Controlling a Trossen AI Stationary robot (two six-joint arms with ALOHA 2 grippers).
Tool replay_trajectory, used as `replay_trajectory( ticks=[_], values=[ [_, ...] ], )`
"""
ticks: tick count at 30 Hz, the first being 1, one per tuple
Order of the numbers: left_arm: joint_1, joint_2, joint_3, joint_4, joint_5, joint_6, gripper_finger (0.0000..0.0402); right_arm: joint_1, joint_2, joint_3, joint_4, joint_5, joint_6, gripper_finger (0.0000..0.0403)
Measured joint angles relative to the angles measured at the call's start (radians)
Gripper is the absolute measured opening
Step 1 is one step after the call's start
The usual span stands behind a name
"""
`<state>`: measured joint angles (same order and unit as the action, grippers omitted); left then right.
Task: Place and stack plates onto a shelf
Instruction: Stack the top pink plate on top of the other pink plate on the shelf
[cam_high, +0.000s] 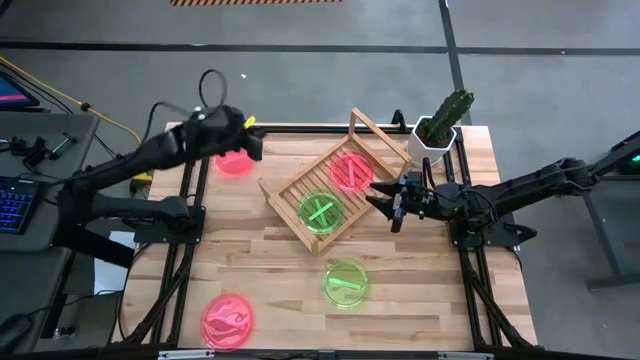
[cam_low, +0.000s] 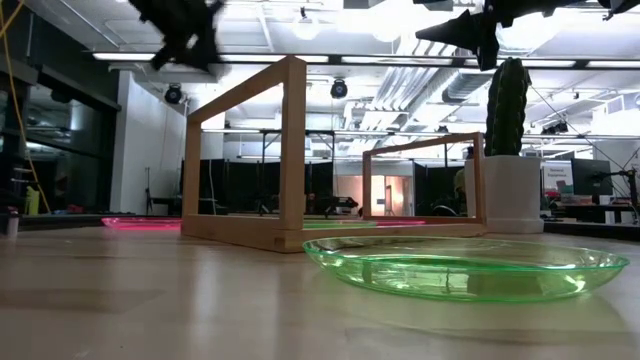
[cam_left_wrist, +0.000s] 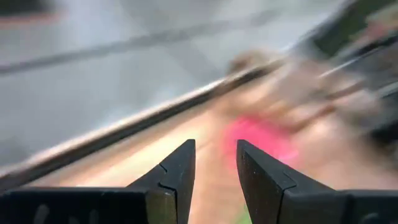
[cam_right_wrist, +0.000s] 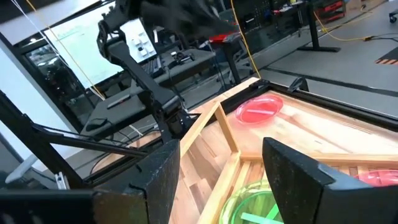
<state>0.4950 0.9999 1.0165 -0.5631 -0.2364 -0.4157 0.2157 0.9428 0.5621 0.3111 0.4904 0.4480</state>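
The wooden slatted rack (cam_high: 325, 190) sits at an angle mid-table. Inside it lie a pink plate (cam_high: 350, 170) and a green plate (cam_high: 322, 211). Flat on the table rest a pink plate (cam_high: 235, 161) by the far left corner, a green plate (cam_high: 345, 282) nearer the front and a pink plate (cam_high: 228, 320) at the near left. My left gripper (cam_high: 247, 140) is moving fast, part open, high above the table. My right gripper (cam_high: 386, 205) is open and empty beside the rack's right rail (cam_right_wrist: 227, 134).
A white pot with a cactus (cam_high: 437, 132) stands at the far right corner, just beyond the rack's taller frame end (cam_high: 380, 135). In the low view the green plate (cam_low: 465, 265) lies in front of the rack (cam_low: 290, 160). Bare wood shows at the table's near right.
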Motion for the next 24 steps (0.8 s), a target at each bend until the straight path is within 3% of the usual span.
replay_trajectory(
  ticks=[4, 7, 16, 24],
  values=[
    [0.133, 0.107, 0.015, -0.305, -0.003, -0.015, 0.0108, 0.0, 0.0, 0.0, 0.0, 0.0, 0.001, 0.021],
    [0.198, 0.178, -0.044, -0.375, 0.033, -0.025, 0.0108, 0.0, 0.0, 0.0, 0.0, 0.0, 0.035, 0.021],
    [0.24, 0.311, -0.25, -0.232, 0.207, -0.019, 0.0108, 0.0, 0.0, 0.0, 0.0, 0.002, 0.05, 0.021],
    [0.236, 0.375, -0.301, -0.111, 0.145, 0.035, 0.0108, 0.0, 0.0, 0.0, 0.0, 0.002, 0.05, 0.021]
  ],
)
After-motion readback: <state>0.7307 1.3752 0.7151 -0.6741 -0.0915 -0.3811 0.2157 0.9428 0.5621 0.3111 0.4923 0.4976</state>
